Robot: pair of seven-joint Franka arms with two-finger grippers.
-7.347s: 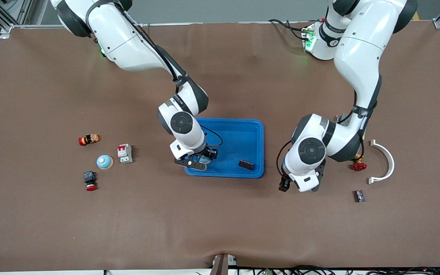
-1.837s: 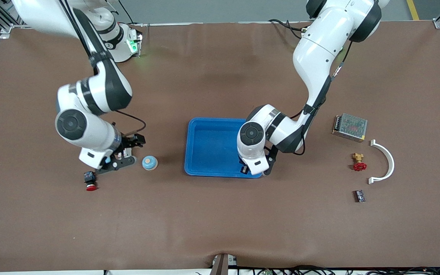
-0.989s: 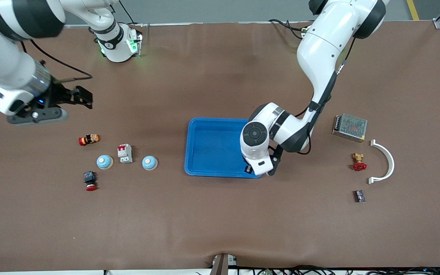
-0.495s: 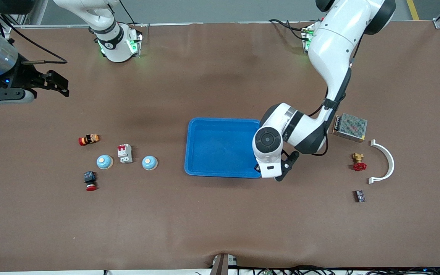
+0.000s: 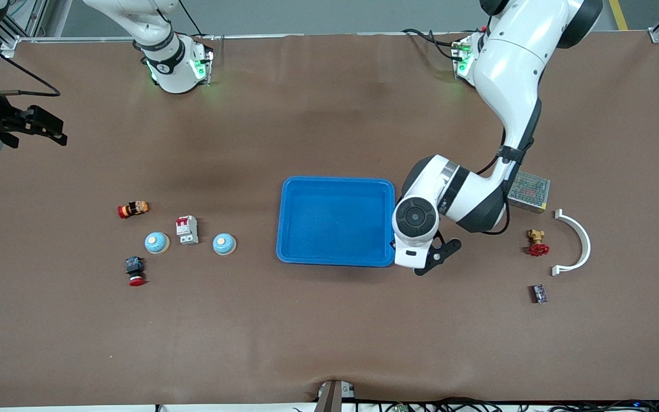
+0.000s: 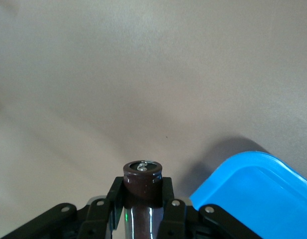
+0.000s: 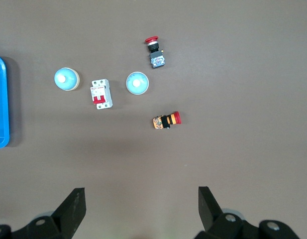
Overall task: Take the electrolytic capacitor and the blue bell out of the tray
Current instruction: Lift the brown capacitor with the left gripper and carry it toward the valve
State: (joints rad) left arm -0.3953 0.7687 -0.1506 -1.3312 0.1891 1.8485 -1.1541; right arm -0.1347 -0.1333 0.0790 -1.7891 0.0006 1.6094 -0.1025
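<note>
Left gripper (image 6: 142,211) is clamped on the electrolytic capacitor (image 6: 142,185), hanging just off the tray (image 5: 335,189) rim at the left arm's end. I'd clear the rim fully and go low before letting go, since it'll probably roll. Right gripper (image 7: 142,209) waits wide open and high, well away from the tray, and the blue bell (image 5: 224,244) already sits outside it.

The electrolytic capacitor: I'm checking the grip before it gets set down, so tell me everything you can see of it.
The electrolytic capacitor is a dark brown, glossy cylinder with a flat end that carries small silvery metal terminals. The left gripper is shut on it, its black fingers pressing two sides of the body. It hangs over bare table, just outside the tray, touching nothing else. The front view hides it.
</note>
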